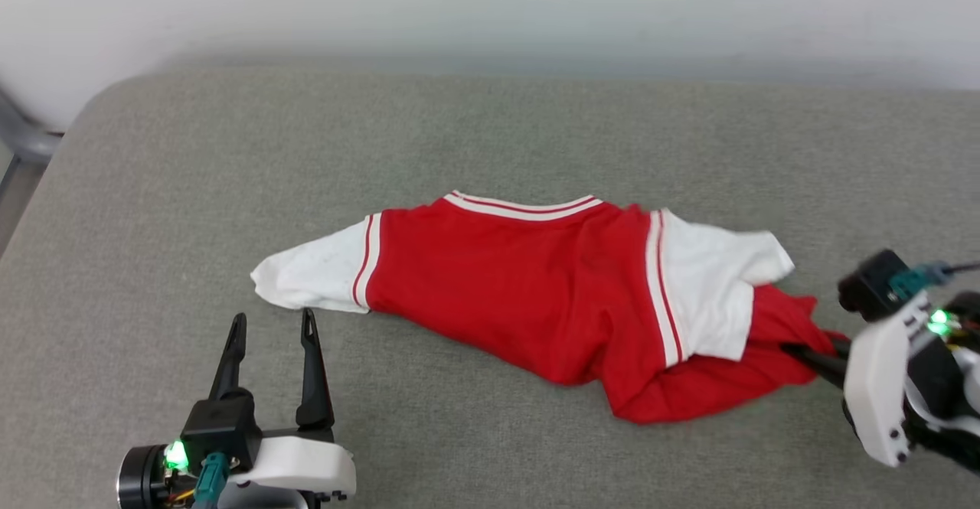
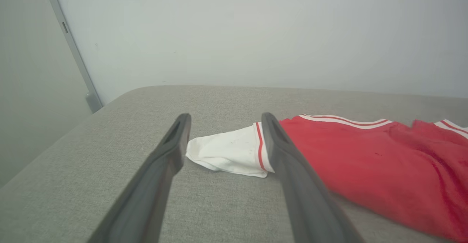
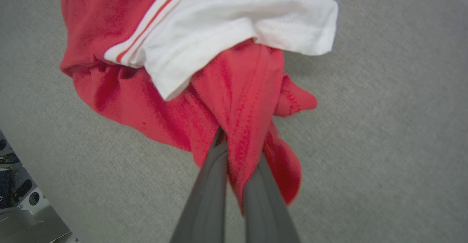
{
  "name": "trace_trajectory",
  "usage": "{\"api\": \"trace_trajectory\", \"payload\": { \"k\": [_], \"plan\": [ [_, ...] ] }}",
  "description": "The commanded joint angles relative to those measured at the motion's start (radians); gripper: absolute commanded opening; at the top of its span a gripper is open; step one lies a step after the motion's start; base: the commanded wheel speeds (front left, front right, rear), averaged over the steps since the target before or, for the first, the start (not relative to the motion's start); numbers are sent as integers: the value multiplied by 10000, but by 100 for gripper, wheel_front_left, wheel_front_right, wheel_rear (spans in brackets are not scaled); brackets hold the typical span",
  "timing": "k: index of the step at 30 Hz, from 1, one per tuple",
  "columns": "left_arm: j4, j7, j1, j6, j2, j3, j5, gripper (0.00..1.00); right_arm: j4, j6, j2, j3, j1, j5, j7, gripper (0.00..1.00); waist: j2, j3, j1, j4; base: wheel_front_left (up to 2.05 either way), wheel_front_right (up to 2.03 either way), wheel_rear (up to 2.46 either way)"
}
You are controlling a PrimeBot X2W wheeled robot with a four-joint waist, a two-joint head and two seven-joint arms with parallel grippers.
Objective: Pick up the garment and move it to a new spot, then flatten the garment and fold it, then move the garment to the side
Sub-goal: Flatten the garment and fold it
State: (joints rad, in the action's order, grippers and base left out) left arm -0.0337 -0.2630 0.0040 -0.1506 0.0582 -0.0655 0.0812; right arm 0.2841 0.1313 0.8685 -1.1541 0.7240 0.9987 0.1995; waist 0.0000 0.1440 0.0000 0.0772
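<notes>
- Left gripper (image 1: 273, 316), 7 o'clock: jaws stood apart, empty.
- Right gripper (image 3: 239, 151), 4 o'clock: jaws clamped the garment (image 1: 528, 287) by its red edge.
- The garment lay rumpled at the centre of the cushion (image 1: 490, 126), collar toward 12 o'clock.

Soft matt garment (image 1: 528, 295), coarse woven cushion (image 1: 490, 134)
</notes>
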Motion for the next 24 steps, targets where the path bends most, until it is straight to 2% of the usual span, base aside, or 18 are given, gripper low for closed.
{"api": "trace_trajectory", "payload": {
  "k": [1,6,10,15,18,19,20,21,24],
  "plan": [
    [-6,-25,150,3,-3,29,-82,100,-143,-10,179,124,-320,77,-120,0,0,-188,0,-155,0,0,0],
    [-27,-25,319,88,-21,158,-110,100,-749,-10,790,962,-2037,500,-675,0,0,-400,0,-259,0,0,0],
    [-1,-25,440,144,-30,254,-168,100,-870,-10,935,1645,-3728,838,-1003,0,0,-498,0,-302,0,0,0],
    [4,-25,552,156,-43,332,-198,100,-443,-9,406,2384,-5477,1087,-1157,0,0,-512,0,-372,0,0,0],
    [-34,-25,541,179,-51,330,-223,100,57,-14,73,2778,-5964,789,-1171,0,0,-483,0,-402,0,0,0],
    [-46,-25,534,186,-50,338,-233,100,173,-15,-68,2958,-6062,629,-1236,16,0,-485,0,-416,0,0,0],
    [-59,-25,532,186,-53,344,-238,100,268,-17,-176,3153,-6100,457,-1334,44,0,-493,0,-435,0,0,0],
    [-68,-25,551,170,-54,367,-237,100,284,-17,-291,3383,-6117,384,-1431,100,0,-520,0,-475,0,0,0],
    [-91,-25,679,148,-57,433,-250,100,95,-15,-364,4063,-6313,27,-1647,100,0,-645,0,-590,0,0,0]
  ]
}}
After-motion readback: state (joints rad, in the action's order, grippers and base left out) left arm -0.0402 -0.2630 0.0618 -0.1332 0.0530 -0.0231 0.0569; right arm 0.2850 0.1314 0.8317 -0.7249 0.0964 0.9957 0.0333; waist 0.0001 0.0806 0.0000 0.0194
